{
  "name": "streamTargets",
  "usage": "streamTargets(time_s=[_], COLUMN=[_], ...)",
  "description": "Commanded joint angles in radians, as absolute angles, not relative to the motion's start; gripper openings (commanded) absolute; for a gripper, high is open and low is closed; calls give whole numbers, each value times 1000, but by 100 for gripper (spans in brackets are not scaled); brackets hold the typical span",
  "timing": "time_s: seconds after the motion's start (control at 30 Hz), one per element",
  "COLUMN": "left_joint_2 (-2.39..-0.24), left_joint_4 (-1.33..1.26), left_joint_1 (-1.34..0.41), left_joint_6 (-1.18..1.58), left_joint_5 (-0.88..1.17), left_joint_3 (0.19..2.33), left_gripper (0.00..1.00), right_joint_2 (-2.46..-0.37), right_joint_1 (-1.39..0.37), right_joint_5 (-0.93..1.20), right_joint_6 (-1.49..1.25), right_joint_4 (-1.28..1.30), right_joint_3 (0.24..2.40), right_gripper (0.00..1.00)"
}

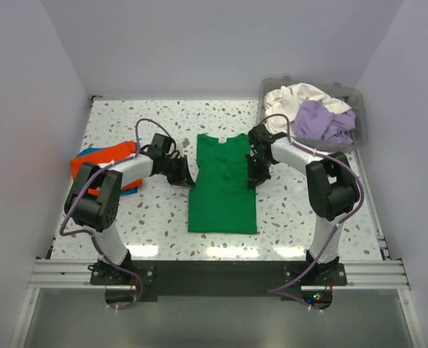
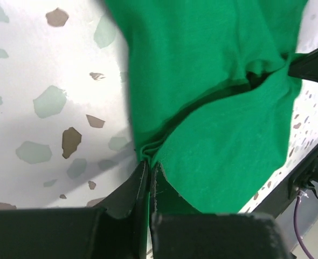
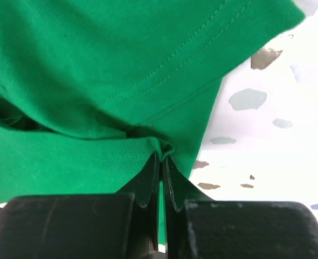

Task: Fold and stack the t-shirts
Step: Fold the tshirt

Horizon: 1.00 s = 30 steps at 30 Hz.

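Note:
A bright green t-shirt (image 1: pixel 223 185) lies lengthwise in the middle of the speckled table, its sides folded in. My left gripper (image 1: pixel 187 176) is shut on its left edge; the left wrist view shows green cloth (image 2: pixel 213 124) pinched between the fingertips (image 2: pixel 140 175). My right gripper (image 1: pixel 253 174) is shut on the right edge; the right wrist view shows a fold of green cloth (image 3: pixel 94 81) bunched between its fingertips (image 3: pixel 172 172). A folded orange t-shirt (image 1: pixel 101 163) lies on a blue one (image 1: pixel 91 152) at the far left. White (image 1: pixel 301 98) and lavender (image 1: pixel 321 119) t-shirts sit crumpled in the bin.
A clear plastic bin (image 1: pixel 359 116) stands at the back right corner. The table (image 1: pixel 156 225) has raised walls on the left, right and back. A metal rail (image 1: pixel 214 272) runs along the near edge with both arm bases on it.

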<state>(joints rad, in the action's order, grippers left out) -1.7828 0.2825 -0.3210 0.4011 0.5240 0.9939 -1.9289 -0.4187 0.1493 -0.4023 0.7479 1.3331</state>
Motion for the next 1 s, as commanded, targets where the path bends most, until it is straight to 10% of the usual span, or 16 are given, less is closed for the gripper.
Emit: streamTargets(time_s=[0.0, 0.97], left_joint_2=[-1700, -1766], left_joint_4=[242, 212], left_joint_1=[-316, -348], left_joint_6=[417, 399], left_joint_5=[551, 562], left_joint_3=[999, 1071], left_gripper=[0, 0], right_joint_2=[-1829, -1686], right_joint_1=[-420, -417], right_joint_5=[161, 100], right_joint_6=[-410, -428], right_joint_4=[785, 847], right_joint_3=[1365, 1299], right_gripper=[0, 0])
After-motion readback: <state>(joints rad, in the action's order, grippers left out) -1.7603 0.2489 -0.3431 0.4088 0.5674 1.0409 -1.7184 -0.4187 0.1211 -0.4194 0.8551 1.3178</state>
